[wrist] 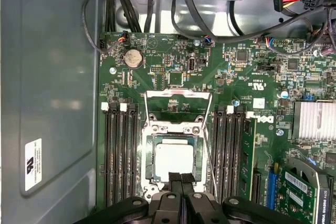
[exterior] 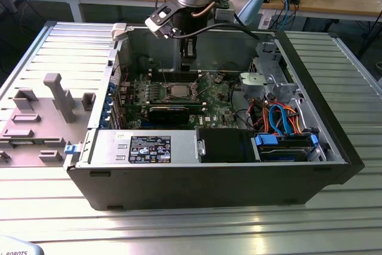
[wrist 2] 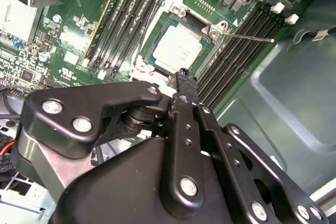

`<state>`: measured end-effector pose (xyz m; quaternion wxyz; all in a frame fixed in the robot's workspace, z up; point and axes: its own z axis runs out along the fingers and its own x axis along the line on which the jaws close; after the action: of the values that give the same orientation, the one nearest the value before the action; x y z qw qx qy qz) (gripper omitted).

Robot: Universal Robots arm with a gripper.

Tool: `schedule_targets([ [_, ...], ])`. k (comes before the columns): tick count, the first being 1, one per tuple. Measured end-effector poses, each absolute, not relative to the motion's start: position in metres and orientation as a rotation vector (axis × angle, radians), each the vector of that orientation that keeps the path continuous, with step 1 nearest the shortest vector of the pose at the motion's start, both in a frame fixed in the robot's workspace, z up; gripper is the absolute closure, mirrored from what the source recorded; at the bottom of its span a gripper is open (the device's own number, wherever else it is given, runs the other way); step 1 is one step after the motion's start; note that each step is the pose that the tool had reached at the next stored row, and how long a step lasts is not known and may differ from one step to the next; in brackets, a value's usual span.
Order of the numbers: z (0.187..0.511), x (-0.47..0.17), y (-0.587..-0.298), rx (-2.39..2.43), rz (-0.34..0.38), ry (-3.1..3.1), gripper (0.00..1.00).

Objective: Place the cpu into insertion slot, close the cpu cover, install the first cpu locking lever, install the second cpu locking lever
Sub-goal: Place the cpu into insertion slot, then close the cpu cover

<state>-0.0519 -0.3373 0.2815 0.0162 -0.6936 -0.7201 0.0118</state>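
The small flat square cpu (wrist: pixel 176 162) with its silvery-grey metal top is seen seated in the insertion slot (wrist: pixel 148 153), a dark square socket with a thin silver rim. The slot is set near the middle of the green circuit board (wrist: pixel 173 56), between two banks of long black memory slots (wrist: pixel 119 150). The board lies inside the open dark-grey computer case (exterior: pixel 209 183).

The black two-fingered gripper (wrist: pixel 180 178) is held well above the slot. Its fingers are pressed together and nothing is gripped between them. The tips do not touch the socket rim.

The cpu cover (wrist: pixel 178 94), a thin silver frame plate with a square window, is swung open and has not been closed. It lies beside the slot, on the side toward the round silver coin battery (wrist: pixel 133 57). Its hinge edge runs crosswise to the line from gripper to cover.

A thin silver wire locking lever (wrist 2: pixel 249 38) is seen in the second wrist view, sticking out from a corner of the slot across the memory slots. It appears not to be latched.
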Motion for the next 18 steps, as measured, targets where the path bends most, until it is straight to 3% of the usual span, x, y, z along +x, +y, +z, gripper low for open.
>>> schedule_targets([
  [18,0.282,-0.021,-0.342,-2.153,0.041,-2.236,0.89],
])
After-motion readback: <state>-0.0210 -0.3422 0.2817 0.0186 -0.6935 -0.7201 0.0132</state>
